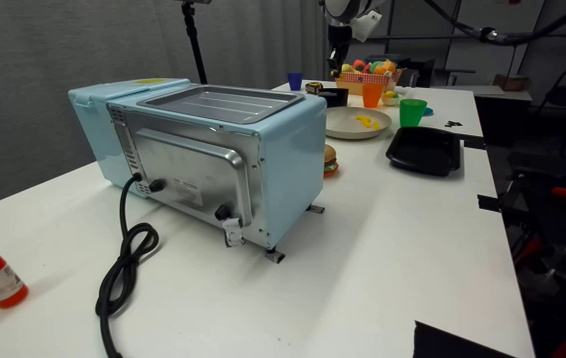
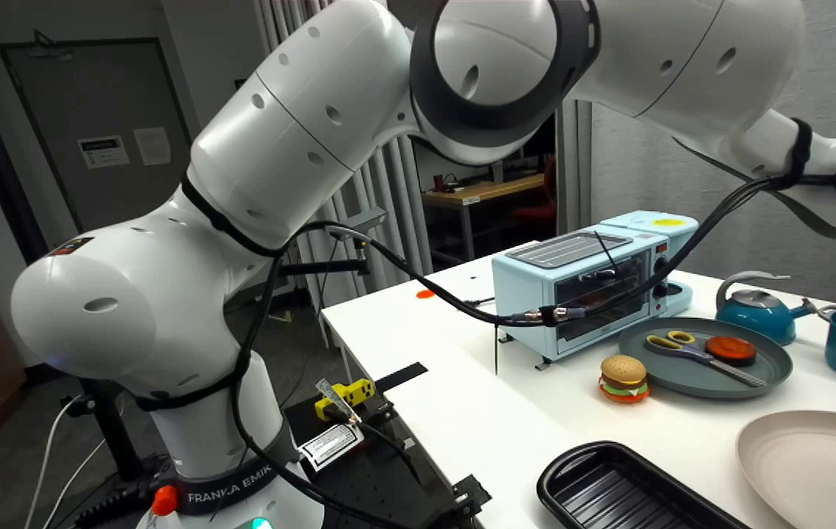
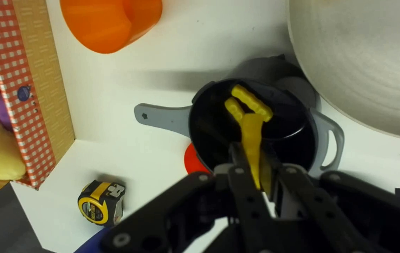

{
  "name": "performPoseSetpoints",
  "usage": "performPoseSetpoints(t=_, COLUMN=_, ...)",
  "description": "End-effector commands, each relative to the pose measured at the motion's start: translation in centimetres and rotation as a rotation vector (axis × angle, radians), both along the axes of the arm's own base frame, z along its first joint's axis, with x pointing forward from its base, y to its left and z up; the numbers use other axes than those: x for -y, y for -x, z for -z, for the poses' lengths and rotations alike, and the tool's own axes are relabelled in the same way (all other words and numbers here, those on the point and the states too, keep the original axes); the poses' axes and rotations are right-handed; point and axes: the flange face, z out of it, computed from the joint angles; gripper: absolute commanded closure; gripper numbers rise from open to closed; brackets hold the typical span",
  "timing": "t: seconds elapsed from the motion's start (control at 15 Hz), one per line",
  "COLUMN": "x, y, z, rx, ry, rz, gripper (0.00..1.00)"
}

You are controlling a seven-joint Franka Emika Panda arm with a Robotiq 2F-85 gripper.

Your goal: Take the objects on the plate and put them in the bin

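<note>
My gripper (image 3: 252,151) is shut on a yellow strip (image 3: 251,131) and holds it over a black pot with grey handles (image 3: 205,123), seen in the wrist view. Two more yellow strips (image 3: 252,102) lie inside the pot. In an exterior view, the gripper (image 1: 333,64) is high above the black pot (image 1: 336,98) at the far end of the table. The pale round plate (image 1: 345,128) bears yellow strips (image 1: 364,120). The plate also shows in an exterior view (image 2: 815,463) and at the right of the wrist view (image 3: 365,66).
A checked basket of toy fruit (image 1: 362,79), an orange cup (image 3: 112,24) and a tape measure (image 3: 101,203) stand around the pot. A green cup (image 1: 412,112), a black tray (image 1: 424,149), a toy burger (image 2: 624,378) and a light-blue toaster oven (image 2: 528,301) are farther off.
</note>
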Motion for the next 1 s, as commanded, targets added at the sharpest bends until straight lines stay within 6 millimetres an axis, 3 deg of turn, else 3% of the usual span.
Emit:
performPoseSetpoints(t=0.0, x=0.9, y=-1.0, z=0.3, rx=0.011, ry=0.027, rz=0.005, gripper=0.58)
performPoseSetpoints(t=0.07, x=0.9, y=-1.1, z=0.5, rx=0.009, ry=0.028, rz=0.000, gripper=0.57)
performPoseSetpoints(t=0.4, x=0.7, y=-1.7, z=0.9, rx=0.012, ry=0.032, rz=-0.017, gripper=0.21)
performPoseSetpoints(t=0.6, x=0.2, y=-1.8, z=0.1, rx=0.023, ry=0.026, rz=-0.030, gripper=0.01)
performPoseSetpoints(t=0.93, x=-2.0, y=-1.6, z=-1.2, rx=0.021, ry=-0.003, rz=-0.077, gripper=0.00)
